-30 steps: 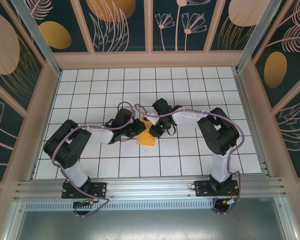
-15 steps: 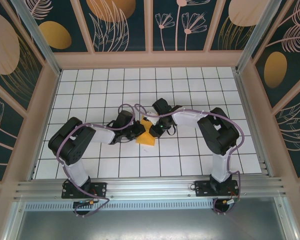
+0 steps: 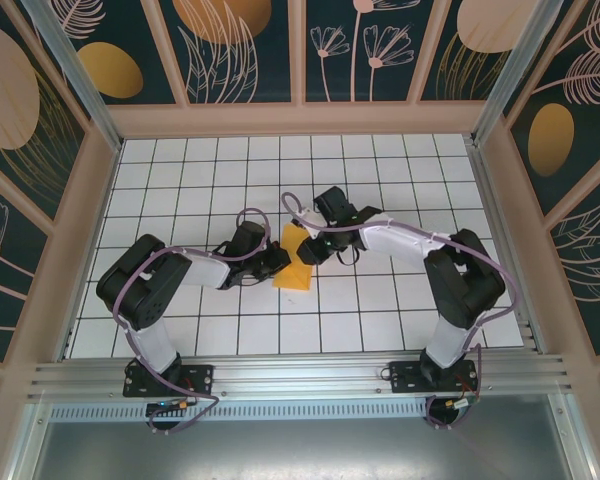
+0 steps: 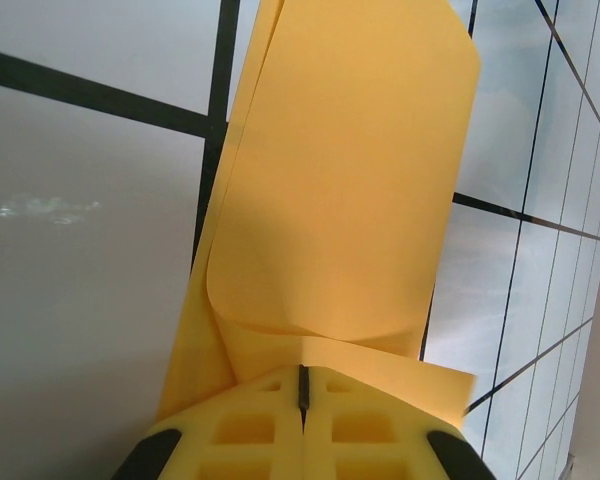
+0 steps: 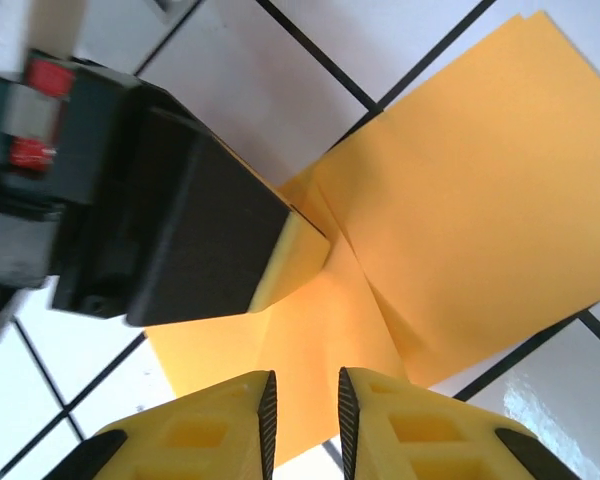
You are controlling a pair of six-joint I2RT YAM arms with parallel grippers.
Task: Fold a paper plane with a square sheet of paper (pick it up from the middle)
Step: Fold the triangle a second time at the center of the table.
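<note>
1. Top external view: on the tiled table (image 3: 180,200), both arms meet over the paper (image 3: 298,265), which lies partly folded near the table's centre.
2. Paper, seen from the left wrist, rises in a loose curl, its layers not yet pressed flat. The step looks like setting a crease, perhaps midway through the task.
3. Left gripper (image 4: 302,385) is clamped on the paper's folded edge. It should anchor firmly without tugging, since thin paper tears easily.
4. Right gripper (image 5: 302,395) hovers over the paper, jaws slightly apart and holding nothing. It would do best to press along the fold line, working outward from the left gripper.
5. Loose fold forms the one pocket here, and nothing can be seen inside it.
</note>
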